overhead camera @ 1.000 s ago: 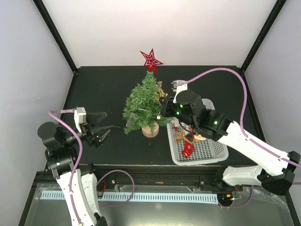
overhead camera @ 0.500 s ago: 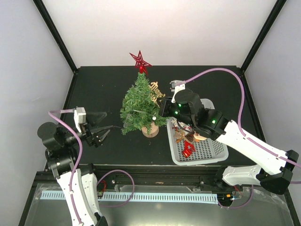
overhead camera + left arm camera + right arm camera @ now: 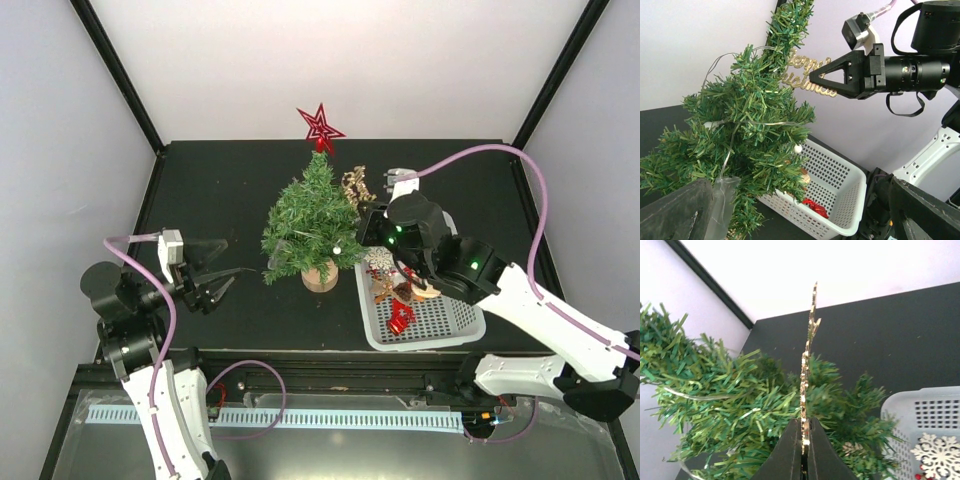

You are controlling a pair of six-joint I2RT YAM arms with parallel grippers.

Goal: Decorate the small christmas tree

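Observation:
The small christmas tree stands upright on its wooden disc base, a red star on its tip and a thin light wire wound through the branches. My right gripper is shut on a gold glitter "Merry Christmas" sign, held edge-up against the tree's upper right side. The right wrist view has the sign rising from the closed right gripper over the needles. My left gripper hangs open and holds nothing, left of the tree, apart from it.
A white mesh basket sits right of the tree, holding a white snowflake, a red ornament and other decorations. The right arm reaches over the basket. Black frame posts and pale walls close in the dark table.
Half a second ago the tree leaned left; it has swung back upright. The right gripper has shifted right with the gold sign. The left arm has not moved.

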